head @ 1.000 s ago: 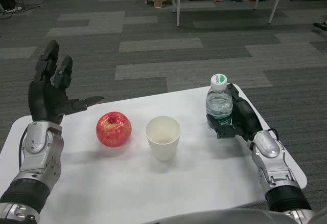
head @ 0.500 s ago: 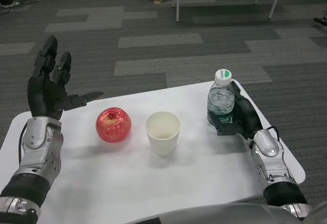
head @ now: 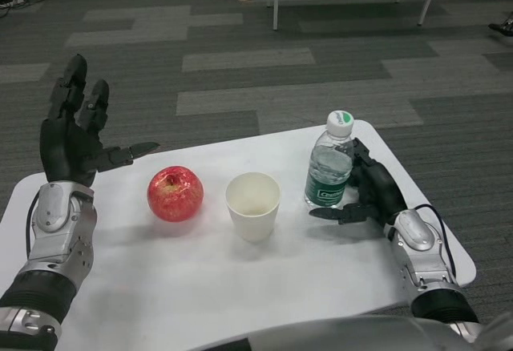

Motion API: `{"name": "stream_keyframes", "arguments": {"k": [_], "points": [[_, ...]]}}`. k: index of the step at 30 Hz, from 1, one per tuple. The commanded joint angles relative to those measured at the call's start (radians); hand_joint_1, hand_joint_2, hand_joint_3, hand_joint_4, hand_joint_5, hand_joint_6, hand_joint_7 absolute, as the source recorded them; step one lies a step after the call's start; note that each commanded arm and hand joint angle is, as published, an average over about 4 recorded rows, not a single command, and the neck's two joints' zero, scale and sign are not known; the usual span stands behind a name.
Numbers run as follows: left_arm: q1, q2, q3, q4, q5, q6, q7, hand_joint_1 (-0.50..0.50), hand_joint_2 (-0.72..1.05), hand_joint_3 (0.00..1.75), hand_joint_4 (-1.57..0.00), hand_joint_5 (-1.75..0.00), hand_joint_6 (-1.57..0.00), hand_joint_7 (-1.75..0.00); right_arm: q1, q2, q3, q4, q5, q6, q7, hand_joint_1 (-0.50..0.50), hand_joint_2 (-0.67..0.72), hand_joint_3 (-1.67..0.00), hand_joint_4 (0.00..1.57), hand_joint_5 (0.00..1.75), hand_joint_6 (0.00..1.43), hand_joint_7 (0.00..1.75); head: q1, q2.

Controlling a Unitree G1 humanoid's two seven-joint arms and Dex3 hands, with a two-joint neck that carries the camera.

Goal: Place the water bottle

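Note:
The clear water bottle (head: 328,167), with a white cap and a green label, stands on the white table (head: 200,287) right of the paper cup, its top leaning slightly to the right. My right hand (head: 367,193) is right beside it on the right. Its fingers are spread behind the bottle's side, and its thumb stretches low in front of the bottle's base without clasping it. My left hand (head: 74,135) is raised over the table's left end, open, with its fingers pointing up.
A red apple (head: 175,194) lies left of centre and a white paper cup (head: 252,205) stands in the middle, close to the bottle. The table's right edge runs just behind my right hand. Beyond the table is grey carpet with stools and table legs far back.
The bottle has shifted left toward the cup and now leans a little. My right hand's thumb has come off the bottle and spread out. The camera has tilted slightly; my left hand stays raised.

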Motion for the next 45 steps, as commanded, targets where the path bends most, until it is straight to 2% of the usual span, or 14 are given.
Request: {"name": "stream_keyframes", "arguments": {"k": [1, 5, 7, 10, 13, 17, 22, 26, 28, 30, 34, 38, 40, 45], "points": [[-0.012, 0.005, 0.000, -0.001, 0.007, -0.002, 0.001, -0.50, 0.25, 0.09, -0.30, 0.00, -0.27, 0.00, 0.010, 0.004, 0.005, 0.034, 0.016, 0.000, 0.021, -0.42, 0.09, 0.00, 0.00, 1.02, 0.00, 1.12, -0.001, 0.002], [-0.012, 0.005, -0.001, -0.001, 0.008, -0.002, 0.001, -0.50, 0.25, 0.09, -0.30, 0.00, -0.29, 0.00, 0.010, 0.004, 0.001, 0.033, 0.014, -0.002, 0.030, -0.43, 0.31, 0.00, 0.00, 0.68, 0.00, 0.80, -0.003, 0.005], [-0.012, 0.005, -0.002, -0.001, 0.008, -0.003, 0.001, -0.50, 0.25, 0.09, -0.30, 0.00, -0.27, 0.00, 0.010, 0.004, -0.002, 0.030, 0.013, -0.004, 0.031, -0.44, 0.36, 0.00, 0.00, 0.51, 0.00, 0.61, -0.004, 0.006], [-0.012, 0.003, -0.002, -0.001, 0.008, -0.003, 0.001, -0.50, 0.25, 0.09, -0.30, 0.00, -0.27, 0.00, 0.010, 0.004, -0.006, 0.025, 0.013, -0.008, 0.030, -0.43, 0.41, 0.00, 0.00, 0.29, 0.00, 0.47, -0.007, 0.008], [-0.012, 0.004, -0.002, -0.002, 0.008, -0.003, 0.001, -0.50, 0.25, 0.09, -0.30, 0.00, -0.28, 0.00, 0.011, 0.004, -0.023, 0.007, 0.028, -0.018, 0.030, -0.46, 0.42, 0.00, 0.00, 0.05, 0.00, 0.37, -0.013, 0.014], [-0.009, 0.003, -0.002, -0.003, 0.008, -0.003, 0.001, -0.50, 0.25, 0.09, -0.30, 0.00, -0.29, 0.00, 0.019, 0.005, -0.046, -0.038, 0.117, -0.021, 0.030, -0.46, 0.47, 0.00, 0.00, 0.00, 0.00, 0.03, -0.018, 0.020], [-0.003, 0.005, -0.002, -0.008, 0.007, -0.003, 0.001, -0.50, 0.25, 0.09, -0.30, 0.00, -0.29, 0.00, 0.030, 0.007, -0.118, -0.125, 0.239, -0.028, 0.029, -0.46, 0.47, 0.00, 0.00, 0.00, 0.00, 0.00, -0.018, 0.027], [0.004, 0.006, -0.002, -0.011, 0.005, -0.005, 0.001, -0.50, 0.25, 0.09, -0.30, 0.00, -0.27, 0.00, 0.042, -0.001, -0.199, -0.196, 0.316, -0.005, 0.033, -0.45, 0.47, 0.00, 0.00, 0.00, 0.00, 0.00, -0.015, 0.039], [0.008, 0.008, -0.002, -0.013, 0.002, -0.005, 0.001, -0.50, 0.25, 0.09, -0.30, 0.00, -0.27, 0.00, 0.052, -0.005, -0.253, -0.252, 0.341, 0.042, 0.048, -0.46, 0.47, 0.00, 0.00, 0.00, 0.00, 0.00, -0.016, 0.044], [0.010, 0.010, -0.002, -0.016, 0.001, -0.005, 0.001, -0.50, 0.25, 0.09, -0.30, 0.00, -0.27, 0.00, 0.066, -0.008, -0.323, -0.335, 0.350, 0.131, 0.079, -0.46, 0.47, 0.00, 0.00, 0.00, 0.00, 0.00, -0.022, 0.046], [0.011, 0.013, 0.001, -0.017, -0.004, -0.006, 0.001, -0.50, 0.25, 0.09, -0.30, 0.00, -0.28, 0.00, 0.086, -0.026, -0.424, -0.498, 0.400, 0.387, 0.170, -0.45, 0.42, 0.00, 0.00, 0.00, 0.00, 0.00, -0.026, 0.059], [0.010, 0.014, 0.002, -0.017, -0.007, -0.006, 0.001, -0.50, 0.25, 0.09, -0.30, 0.00, -0.29, 0.00, 0.094, -0.046, -0.476, -0.609, 0.495, 0.562, 0.205, -0.42, 0.31, 0.00, 0.00, 0.00, 0.00, 0.00, -0.023, 0.067], [0.009, 0.015, 0.002, -0.017, -0.007, -0.006, 0.001, -0.50, 0.25, 0.09, -0.30, 0.00, -0.29, 0.00, 0.094, -0.050, -0.491, -0.640, 0.520, 0.593, 0.211, -0.42, 0.27, 0.00, 0.00, 0.00, 0.00, 0.00, -0.022, 0.069], [0.005, 0.019, 0.003, -0.017, -0.007, -0.006, 0.000, -0.50, 0.25, 0.09, -0.30, 0.00, -0.29, 0.00, 0.094, -0.054, -0.496, -0.682, 0.538, 0.590, 0.194, -0.42, 0.20, 0.00, 0.00, 0.00, 0.00, 0.00, -0.020, 0.078]]}}
